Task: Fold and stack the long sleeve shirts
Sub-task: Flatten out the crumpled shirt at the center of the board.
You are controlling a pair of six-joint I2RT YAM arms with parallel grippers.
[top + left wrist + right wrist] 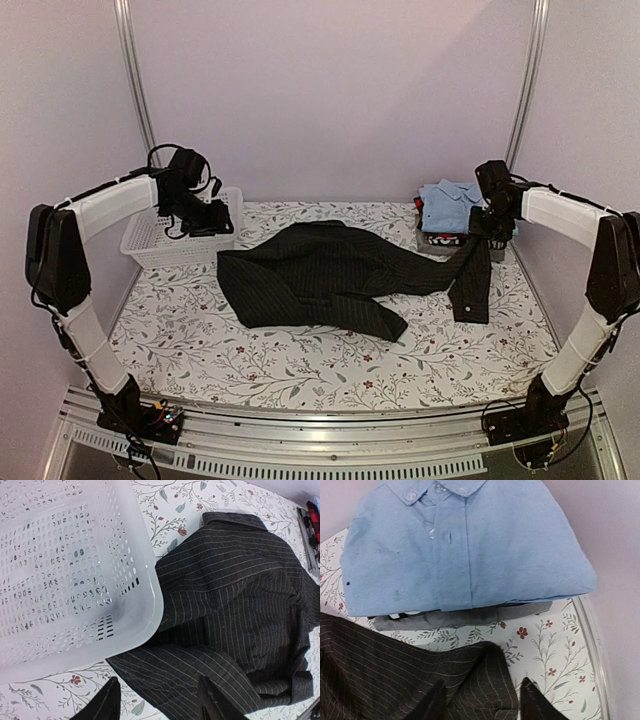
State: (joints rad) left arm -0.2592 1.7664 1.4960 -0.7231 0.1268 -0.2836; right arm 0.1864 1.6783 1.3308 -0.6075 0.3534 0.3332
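The black pinstriped shirt (pixel 320 280) lies spread and rumpled across the middle of the table, one sleeve reaching right and bending toward the front. It also shows in the left wrist view (pixel 235 605) and the right wrist view (pixel 395 675). The light blue shirt (pixel 450 203) lies folded on top of a stack at the back right, its collar and buttons showing in the right wrist view (pixel 470 545). My left gripper (pixel 218 222) is open and empty above the black shirt's left edge (pixel 159 702). My right gripper (pixel 490 228) is open, with the sleeve's bend below its fingers (pixel 482 702).
A white plastic mesh basket (pixel 150 245) stands at the back left, its corner touching the black shirt's edge (pixel 65 565). A folded grey garment (pixel 460 617) lies under the blue shirt. The table's metal rim (pixel 597 645) runs close on the right.
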